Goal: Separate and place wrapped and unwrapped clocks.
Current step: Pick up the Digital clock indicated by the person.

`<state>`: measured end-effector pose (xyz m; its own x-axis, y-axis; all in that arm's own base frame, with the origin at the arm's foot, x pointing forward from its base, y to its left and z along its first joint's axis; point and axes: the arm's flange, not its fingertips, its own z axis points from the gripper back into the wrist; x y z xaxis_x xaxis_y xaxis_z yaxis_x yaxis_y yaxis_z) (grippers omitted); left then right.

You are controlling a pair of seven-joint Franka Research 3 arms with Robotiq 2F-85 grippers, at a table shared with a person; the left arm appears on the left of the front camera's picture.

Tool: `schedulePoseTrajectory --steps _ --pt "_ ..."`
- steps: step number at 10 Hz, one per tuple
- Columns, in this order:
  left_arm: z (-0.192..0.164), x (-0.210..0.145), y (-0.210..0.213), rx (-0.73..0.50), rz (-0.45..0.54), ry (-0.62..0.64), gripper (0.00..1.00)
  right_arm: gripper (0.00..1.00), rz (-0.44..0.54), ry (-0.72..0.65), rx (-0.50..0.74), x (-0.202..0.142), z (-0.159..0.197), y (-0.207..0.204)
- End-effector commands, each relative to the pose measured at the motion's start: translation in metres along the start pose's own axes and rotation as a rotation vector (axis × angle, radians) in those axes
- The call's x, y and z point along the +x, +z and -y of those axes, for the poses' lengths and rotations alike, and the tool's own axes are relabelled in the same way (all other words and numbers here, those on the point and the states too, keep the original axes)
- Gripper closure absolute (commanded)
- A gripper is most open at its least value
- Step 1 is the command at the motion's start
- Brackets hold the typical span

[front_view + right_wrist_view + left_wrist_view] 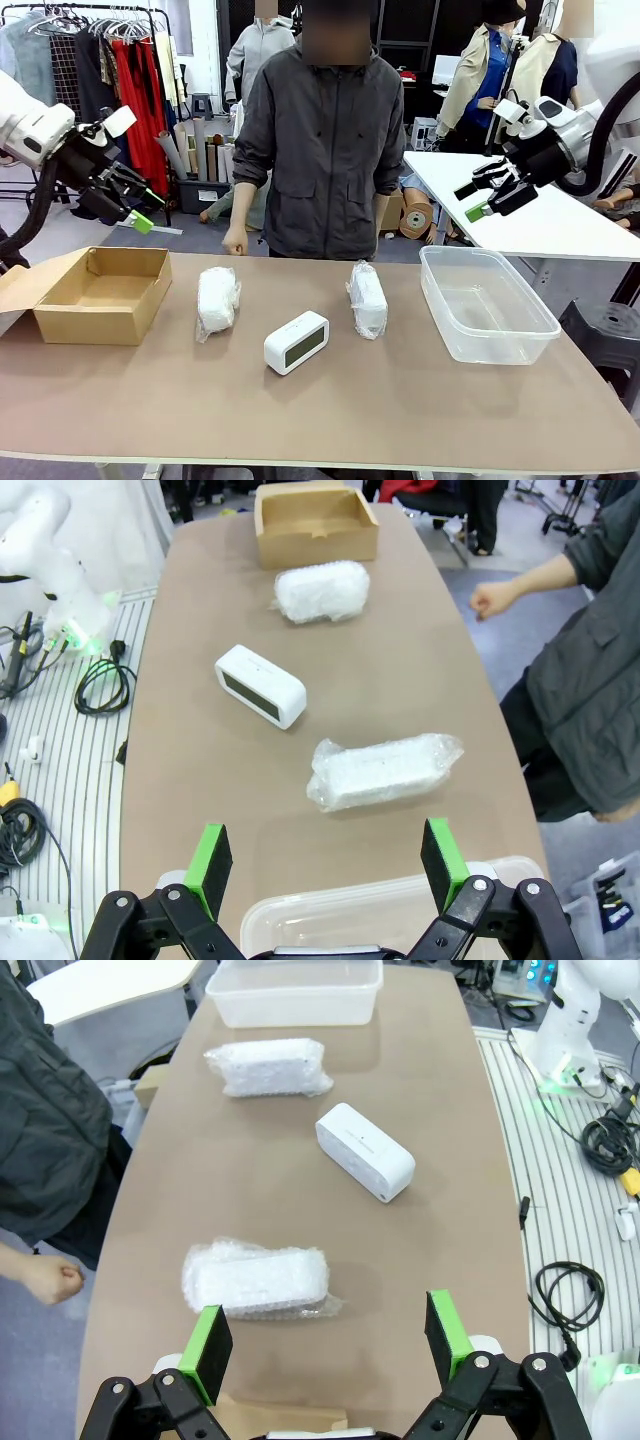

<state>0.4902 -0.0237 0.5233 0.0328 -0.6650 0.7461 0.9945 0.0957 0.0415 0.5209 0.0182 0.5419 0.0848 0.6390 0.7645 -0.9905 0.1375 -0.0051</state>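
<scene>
Two bundles: left bundle [218, 300] and right bundle [368, 298] flank bare clock [296, 342], centre frame.
Grippers: left gripper [145, 208] upper left, right gripper [475, 200] upper right, both released, empty.

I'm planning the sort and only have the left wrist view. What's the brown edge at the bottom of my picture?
Observer: That's an open cardboard box, empty, at the left end of the table.
Operator: Where's the right tool?
Observer: The right tool hangs open in the air, over the table's right end by the clear tub.
Operator: Which way does the clock's screen face?
Observer: The clock has its dark screen turned toward the robot's side.
</scene>
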Motion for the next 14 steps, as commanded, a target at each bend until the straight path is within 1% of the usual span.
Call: schedulePoseTrajectory --steps 1,14 --pt "0.0009 0.0011 0.0003 0.0 0.002 -0.002 0.0 0.0 0.0 0.003 -0.004 0.0013 -0.0015 0.0007" --pt "0.0009 0.0011 0.0003 0.0 0.002 -0.002 0.0 0.0 0.0 0.003 -0.004 0.0013 -0.0015 0.0007"
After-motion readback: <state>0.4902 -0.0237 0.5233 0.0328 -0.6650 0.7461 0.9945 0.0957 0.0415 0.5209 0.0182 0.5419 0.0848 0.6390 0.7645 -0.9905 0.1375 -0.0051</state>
